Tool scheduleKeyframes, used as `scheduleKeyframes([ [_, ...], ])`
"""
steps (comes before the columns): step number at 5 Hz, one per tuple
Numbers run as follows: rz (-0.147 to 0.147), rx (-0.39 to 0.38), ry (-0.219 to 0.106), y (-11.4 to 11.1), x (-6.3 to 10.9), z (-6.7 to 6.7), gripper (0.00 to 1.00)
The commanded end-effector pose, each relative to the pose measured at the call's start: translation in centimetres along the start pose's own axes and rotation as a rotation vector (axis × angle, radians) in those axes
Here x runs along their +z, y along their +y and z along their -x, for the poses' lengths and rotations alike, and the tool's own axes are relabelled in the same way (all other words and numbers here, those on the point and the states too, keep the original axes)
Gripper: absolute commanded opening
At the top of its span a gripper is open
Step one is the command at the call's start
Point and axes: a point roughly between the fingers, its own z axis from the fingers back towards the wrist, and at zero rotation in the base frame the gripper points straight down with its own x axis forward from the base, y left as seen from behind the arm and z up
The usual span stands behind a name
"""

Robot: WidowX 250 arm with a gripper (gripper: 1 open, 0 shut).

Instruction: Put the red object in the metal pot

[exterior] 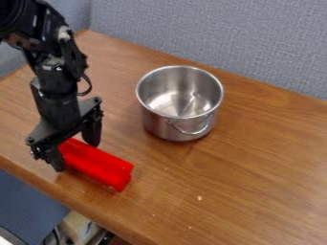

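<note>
Claw [71, 142] spread wide, straddling the bright red elongated block [98, 165]
Shiny round steel pot [181, 101] sits well apart on the wooden table [243, 182]

Wooden table [243, 182], brown w/ visible grain, runs diagonally across the view; front edge drops off at lower left. Behind it a blue-grey fabric wall panel [243, 38] fills the top & right. Under the table edge, bottom left, some pale clutter [79, 233], too blurry to ID.
</note>
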Motion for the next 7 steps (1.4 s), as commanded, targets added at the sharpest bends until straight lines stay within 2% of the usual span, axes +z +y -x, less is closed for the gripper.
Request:
scheduleKeyframes([
  [1,0.022,-0.024,-0.033,-0.9,0.4,-0.3,1.00],
  [2,0.015,-0.033,-0.038,-1.0,0.4,-0.2,1.00],
  [3,0.009,-0.036,-0.042,-1.0,-0.1,-0.2,0.00],
  [5,0.016,-0.062,-0.021,-0.7,1.2,-0.3,0.00],
  [6,0.025,-0.091,-0.004,-0.7,2.3,-0.2,0.00],
  [7,0.050,-0.116,0.034,-1.6,5.7,-0.4,0.00],
])
